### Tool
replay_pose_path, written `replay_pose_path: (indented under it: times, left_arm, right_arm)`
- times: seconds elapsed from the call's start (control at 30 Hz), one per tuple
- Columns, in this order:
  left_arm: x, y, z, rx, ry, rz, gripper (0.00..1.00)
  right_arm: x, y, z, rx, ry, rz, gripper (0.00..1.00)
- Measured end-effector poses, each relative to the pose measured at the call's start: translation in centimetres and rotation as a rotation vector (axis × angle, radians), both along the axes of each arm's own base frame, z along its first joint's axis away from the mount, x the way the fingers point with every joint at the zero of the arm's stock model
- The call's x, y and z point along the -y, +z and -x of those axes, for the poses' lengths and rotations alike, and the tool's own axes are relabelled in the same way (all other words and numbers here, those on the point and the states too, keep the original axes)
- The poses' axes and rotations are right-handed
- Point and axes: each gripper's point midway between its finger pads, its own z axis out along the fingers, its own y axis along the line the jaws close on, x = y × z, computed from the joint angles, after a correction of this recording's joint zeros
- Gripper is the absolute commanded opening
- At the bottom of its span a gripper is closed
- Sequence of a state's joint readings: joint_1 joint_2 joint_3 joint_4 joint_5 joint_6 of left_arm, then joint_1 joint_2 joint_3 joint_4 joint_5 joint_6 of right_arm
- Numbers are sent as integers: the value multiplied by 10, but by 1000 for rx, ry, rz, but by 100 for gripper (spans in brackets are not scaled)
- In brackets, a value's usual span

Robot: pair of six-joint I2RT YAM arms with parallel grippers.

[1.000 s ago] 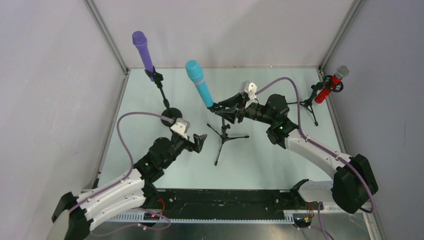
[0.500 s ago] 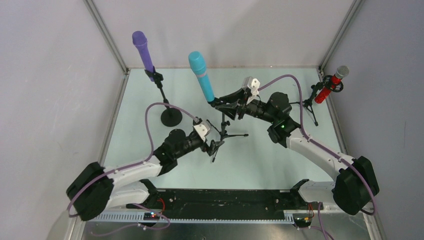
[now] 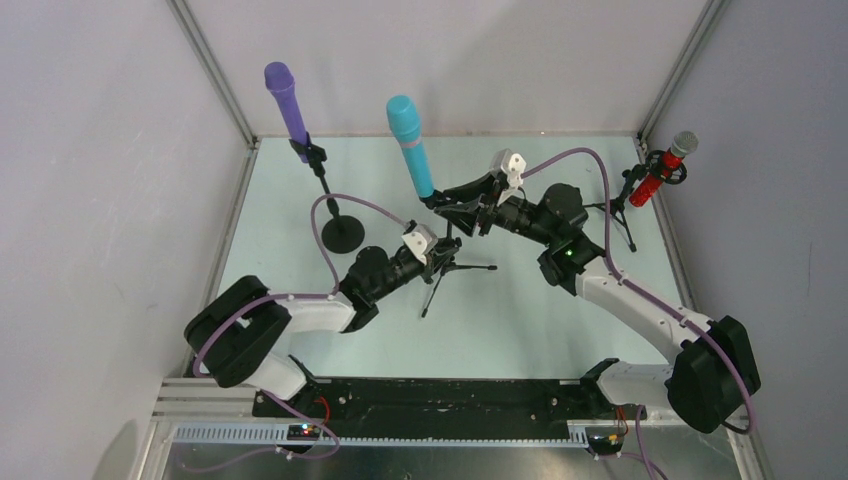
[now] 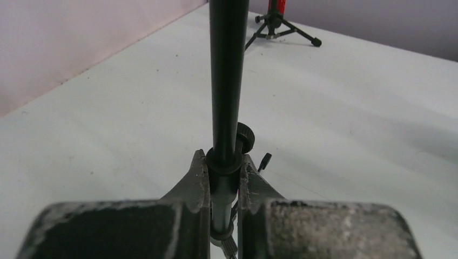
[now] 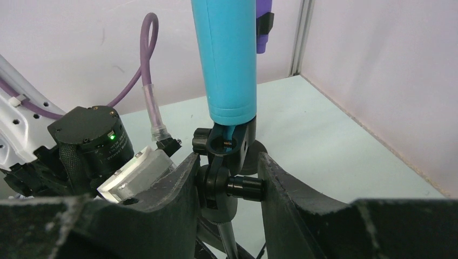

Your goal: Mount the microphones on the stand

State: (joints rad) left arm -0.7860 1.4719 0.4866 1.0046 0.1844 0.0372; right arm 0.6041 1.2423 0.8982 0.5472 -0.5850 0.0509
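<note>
Purple microphone [image 3: 285,100] stands clipped far left. Left pincer [image 4: 222,172] clamps the centre tripod pole [image 4: 227,81]; teal microphone [image 3: 410,145] sits atop it, right pincer [image 5: 226,178] pinching the clip joint [image 5: 216,183]. Red microphone [image 3: 660,172] mounted far right.

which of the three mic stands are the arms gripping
The middle tripod stand, holding the teal microphone: left fingers clamp its pole, right fingers pinch its clip joint. The purple microphone's round-base stand and the red microphone's tripod stand untouched.
</note>
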Motion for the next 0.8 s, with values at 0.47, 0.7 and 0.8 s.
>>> replay_pose_path:
  times: [0.47, 0.7, 0.8]
  left_arm:
    - [8, -1, 0, 28, -26, 47, 0]
    - [8, -20, 1, -5, -31, 8, 0]
    - [8, -29, 1, -23, -31, -6, 0]
  right_arm:
    - [3, -1, -1, -11, -10, 10, 39]
    - [4, 11, -2, 5, -11, -11, 66]
    - [6, 32, 2, 52, -10, -46, 75]
